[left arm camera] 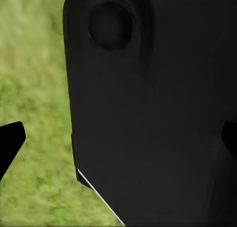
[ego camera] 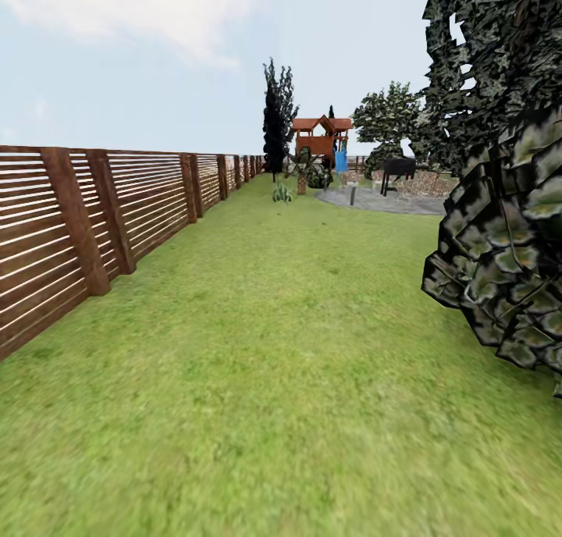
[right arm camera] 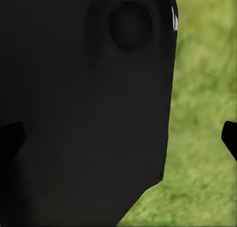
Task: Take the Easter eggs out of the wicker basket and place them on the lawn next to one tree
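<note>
The lawn [ego camera: 297, 365] is stretching ahead beside the fence [ego camera: 117, 209]; a leafy bush [ego camera: 507, 232] is crowding the right; both grippers' fingertips are sitting apart.

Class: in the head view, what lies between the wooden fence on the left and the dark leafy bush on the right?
Only lawn lies between the wooden fence and the bush.

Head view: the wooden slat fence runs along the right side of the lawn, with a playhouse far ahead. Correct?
Not quite. In the head view the wooden slat fence runs along the left side of the lawn; the playhouse is indeed far ahead.
</note>
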{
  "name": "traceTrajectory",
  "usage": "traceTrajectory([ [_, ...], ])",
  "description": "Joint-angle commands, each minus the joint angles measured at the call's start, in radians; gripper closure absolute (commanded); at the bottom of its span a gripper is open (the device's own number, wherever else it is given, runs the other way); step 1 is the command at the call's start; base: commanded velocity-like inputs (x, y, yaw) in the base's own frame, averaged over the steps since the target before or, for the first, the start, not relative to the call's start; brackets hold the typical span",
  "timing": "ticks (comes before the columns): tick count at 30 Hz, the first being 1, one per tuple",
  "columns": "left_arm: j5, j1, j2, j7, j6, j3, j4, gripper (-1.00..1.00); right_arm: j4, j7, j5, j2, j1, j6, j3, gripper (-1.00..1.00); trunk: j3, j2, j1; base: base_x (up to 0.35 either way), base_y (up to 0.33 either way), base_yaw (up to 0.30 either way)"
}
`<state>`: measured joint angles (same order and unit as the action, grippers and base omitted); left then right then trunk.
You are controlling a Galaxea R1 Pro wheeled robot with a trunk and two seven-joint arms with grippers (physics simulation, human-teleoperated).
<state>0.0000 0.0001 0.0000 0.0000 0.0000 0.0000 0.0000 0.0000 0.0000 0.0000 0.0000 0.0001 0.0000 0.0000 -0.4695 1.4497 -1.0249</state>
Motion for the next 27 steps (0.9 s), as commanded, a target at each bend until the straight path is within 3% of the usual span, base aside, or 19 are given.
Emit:
traceTrajectory([
  [1, 0.0, -0.006, 0.006, -0.004, -0.002, -0.003, -0.006, -1.0, -0.006, 0.006, -0.005, 0.006, 0.005, -0.006, -0.002, -1.0, 0.0, 0.0, 0.0, 0.0, 0.0, 0.0],
  [20, 0.0, -0.007, 0.009, -0.003, -0.007, -0.001, -0.007, -1.0, -0.005, 0.006, -0.005, 0.005, 0.004, -0.008, -0.003, -1.0, 0.0, 0.0, 0.0, -0.004, 0.0, 0.0],
  [27, 0.0, -0.008, 0.013, -0.002, -0.047, 0.005, -0.009, -1.0, -0.003, 0.007, -0.005, 0.025, 0.003, -0.036, -0.013, -1.0, 0.0, 0.0, 0.0, -0.217, 0.048, -0.046],
])
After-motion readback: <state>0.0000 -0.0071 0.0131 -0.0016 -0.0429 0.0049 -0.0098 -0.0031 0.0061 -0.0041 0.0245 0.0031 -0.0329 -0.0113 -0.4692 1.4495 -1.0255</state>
